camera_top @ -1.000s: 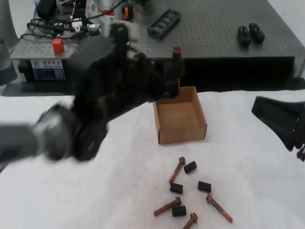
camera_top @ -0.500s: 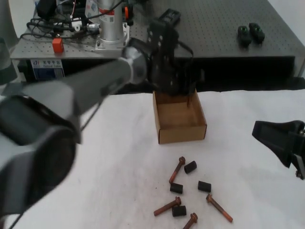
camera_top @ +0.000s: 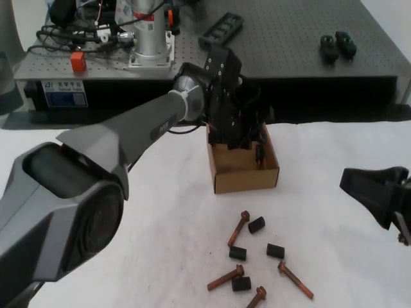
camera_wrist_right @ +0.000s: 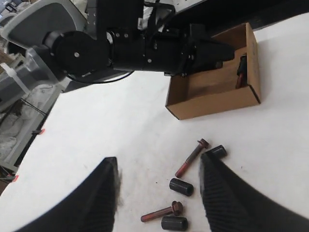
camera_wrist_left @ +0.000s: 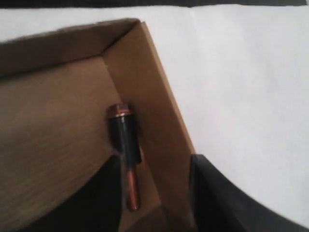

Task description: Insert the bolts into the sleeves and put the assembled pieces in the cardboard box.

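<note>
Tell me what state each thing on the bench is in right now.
cardboard box: top open, one assembled piece inside.
assembled piece: bolt through sleeve, lying by a box wall, not gripped.
loose bolts: four on the cloth, no sleeves on.
loose sleeves: four on the cloth, empty.
left hand: open, over the box.
right hand: open, empty, above the cloth.

Cardboard box (camera_wrist_left: 155, 110), sleeved bolt (camera_wrist_left: 124, 139) lying inside

Assembled piece (camera_wrist_left: 124, 137) in box (camera_wrist_left: 154, 108) (right side).
</note>
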`<state>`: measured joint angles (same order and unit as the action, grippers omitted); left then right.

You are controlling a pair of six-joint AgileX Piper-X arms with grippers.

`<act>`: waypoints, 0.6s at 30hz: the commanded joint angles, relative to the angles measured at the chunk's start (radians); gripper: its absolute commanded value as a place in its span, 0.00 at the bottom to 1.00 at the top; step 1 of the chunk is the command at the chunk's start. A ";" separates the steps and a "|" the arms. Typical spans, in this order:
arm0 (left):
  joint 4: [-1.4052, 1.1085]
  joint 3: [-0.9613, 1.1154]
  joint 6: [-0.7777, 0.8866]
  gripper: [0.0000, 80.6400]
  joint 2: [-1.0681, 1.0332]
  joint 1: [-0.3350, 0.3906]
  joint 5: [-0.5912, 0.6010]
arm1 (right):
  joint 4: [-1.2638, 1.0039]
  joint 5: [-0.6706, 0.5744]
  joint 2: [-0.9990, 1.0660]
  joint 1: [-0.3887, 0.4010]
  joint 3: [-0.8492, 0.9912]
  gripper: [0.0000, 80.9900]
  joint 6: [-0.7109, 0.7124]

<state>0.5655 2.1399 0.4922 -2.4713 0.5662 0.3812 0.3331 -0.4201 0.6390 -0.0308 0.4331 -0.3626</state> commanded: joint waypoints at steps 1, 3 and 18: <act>0.001 0.011 0.052 0.38 0.063 -0.001 0.154 | 0.064 0.006 0.052 0.004 0.007 0.48 0.075; 0.025 0.011 0.014 0.35 0.113 -0.003 0.144 | 0.144 0.041 0.117 0.019 0.029 0.48 0.164; 0.147 -0.445 -0.372 0.30 0.584 -0.013 -0.315 | 0.356 0.344 0.902 0.260 0.355 0.48 0.591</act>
<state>0.8132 2.0258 0.1588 -2.0728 0.5580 0.1226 0.6810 -0.0389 1.6053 0.2477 0.8015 0.2159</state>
